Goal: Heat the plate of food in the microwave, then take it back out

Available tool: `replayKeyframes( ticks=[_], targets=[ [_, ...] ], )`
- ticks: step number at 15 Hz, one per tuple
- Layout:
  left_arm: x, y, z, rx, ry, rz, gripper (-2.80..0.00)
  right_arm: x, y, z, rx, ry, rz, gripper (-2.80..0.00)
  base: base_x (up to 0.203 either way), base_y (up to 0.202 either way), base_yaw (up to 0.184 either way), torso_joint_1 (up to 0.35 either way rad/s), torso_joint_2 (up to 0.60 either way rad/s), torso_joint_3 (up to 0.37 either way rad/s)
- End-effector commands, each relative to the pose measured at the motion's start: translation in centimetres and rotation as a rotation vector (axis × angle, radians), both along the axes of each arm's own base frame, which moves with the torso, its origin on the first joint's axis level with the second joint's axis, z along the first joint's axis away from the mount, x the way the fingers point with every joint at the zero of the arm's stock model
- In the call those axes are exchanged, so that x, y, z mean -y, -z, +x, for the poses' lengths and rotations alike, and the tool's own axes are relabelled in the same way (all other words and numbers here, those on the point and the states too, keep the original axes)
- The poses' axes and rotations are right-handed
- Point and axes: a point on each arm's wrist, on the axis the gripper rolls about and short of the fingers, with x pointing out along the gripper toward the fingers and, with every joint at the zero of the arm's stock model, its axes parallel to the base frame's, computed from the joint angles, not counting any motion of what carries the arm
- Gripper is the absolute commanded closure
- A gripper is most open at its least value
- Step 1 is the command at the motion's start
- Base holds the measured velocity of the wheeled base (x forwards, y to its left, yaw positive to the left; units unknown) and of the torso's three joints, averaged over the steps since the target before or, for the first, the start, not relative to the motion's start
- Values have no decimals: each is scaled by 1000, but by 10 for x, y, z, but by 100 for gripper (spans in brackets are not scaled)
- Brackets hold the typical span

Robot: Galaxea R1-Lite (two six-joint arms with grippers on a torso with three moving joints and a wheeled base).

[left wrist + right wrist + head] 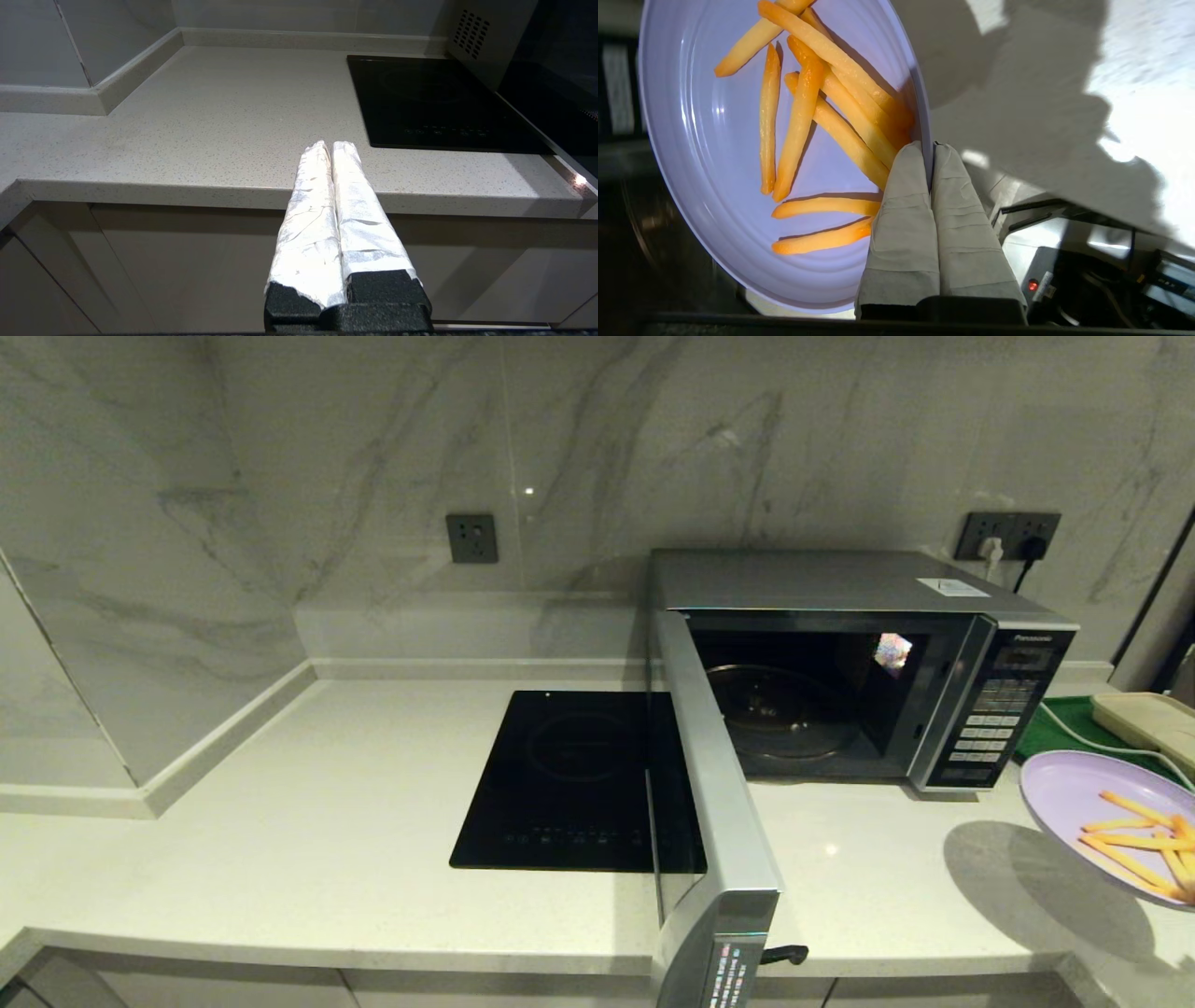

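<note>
Your right pincer (931, 151) is pinching the rim of the plate of food (1074, 793), one pad above and one below, and the plate hangs in the air over the right end of the bench (373, 784), in front of and to the right of the microwave (840, 588). Its shadow lies on the bench below it. The microwave door (714, 821) stands wide open toward you, and the glass turntable (780, 709) inside is bare.

I judge the step is to carry the plate away from the microwave and set it down on the bench at the right. The plate looks tilted, so bring it level first, or the fries (798, 116) may slide to one side. Move it away to the right and front, lower it onto the bench, and only then let go.

The left pincer (329, 149) is parked low before the bench edge, pads pressed together, holding nothing.

Count: one plate, about nine fries, one microwave, one black cooktop (569, 784), two wall sockets (471, 538).
</note>
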Motion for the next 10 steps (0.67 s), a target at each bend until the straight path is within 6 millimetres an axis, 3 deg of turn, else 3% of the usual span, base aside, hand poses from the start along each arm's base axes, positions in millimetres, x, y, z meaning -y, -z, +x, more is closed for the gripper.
replayKeyframes(
  ticks=[1,7,10],
  targets=[
    [0,0,0,1,-1,-1,0,28,16,-5,-36,98,47,0,0,0,0,0,0,0],
    [0,0,0,1,1,-1,0,98,72,-14,-77,238,111,0,0,0,0,0,0,0],
    [0,0,0,3,-1,-1,0,115,92,-14,-83,259,117,0,0,0,0,0,0,0]
  ],
)
